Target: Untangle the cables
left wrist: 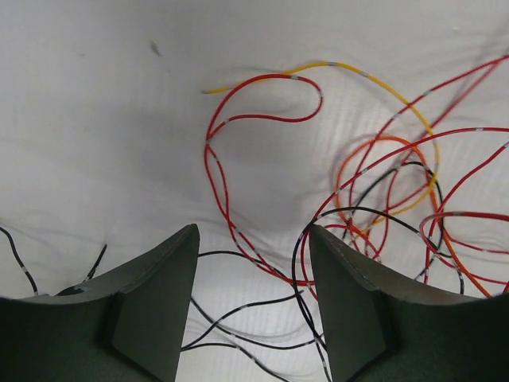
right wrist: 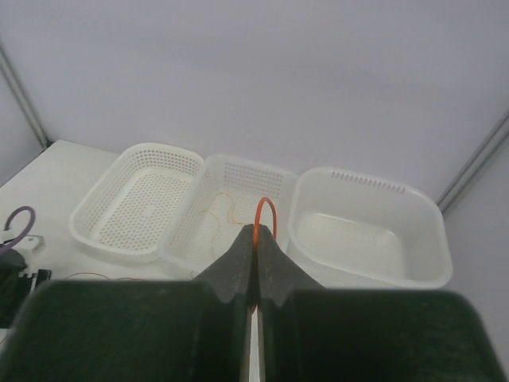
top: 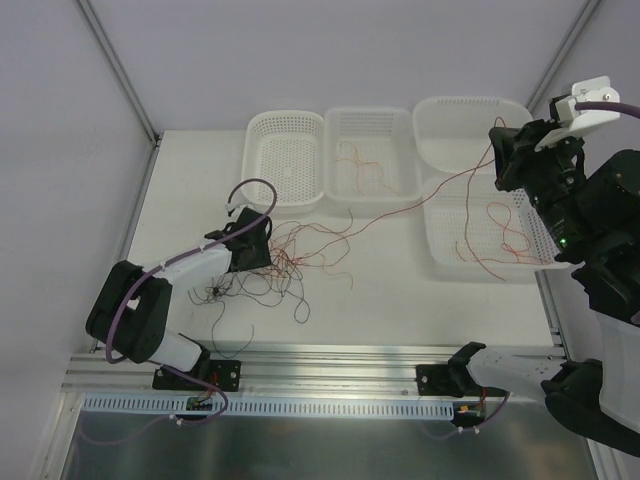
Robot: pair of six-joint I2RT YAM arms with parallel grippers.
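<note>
The cables (top: 290, 262) are seen as a loose tangle of red, orange and black strands on the white table (top: 400, 310), left of centre, just beside the left gripper (left wrist: 253, 235). In the left wrist view, its jaws are held apart; thin black and red strands lie on the table between and beyond them, and none is clamped. Where single strands begin or end cannot be made out, since they cross one another and run off the picture's edges.

The right gripper (right wrist: 254, 232) is raised at the far right, above the baskets. Its jaws are clenched on an orange cable (right wrist: 265, 208), of which only a small loop is seen above the tips in its own view. From above, one thin strand is seen stretched from that gripper down to the tangle.

More red strands are seen in the middle basket (top: 372, 112) and in the near right basket (top: 445, 262), whose right side is hidden by the right arm. The left basket (top: 285, 125) and a far right tub (top: 470, 103) are also in view.
</note>
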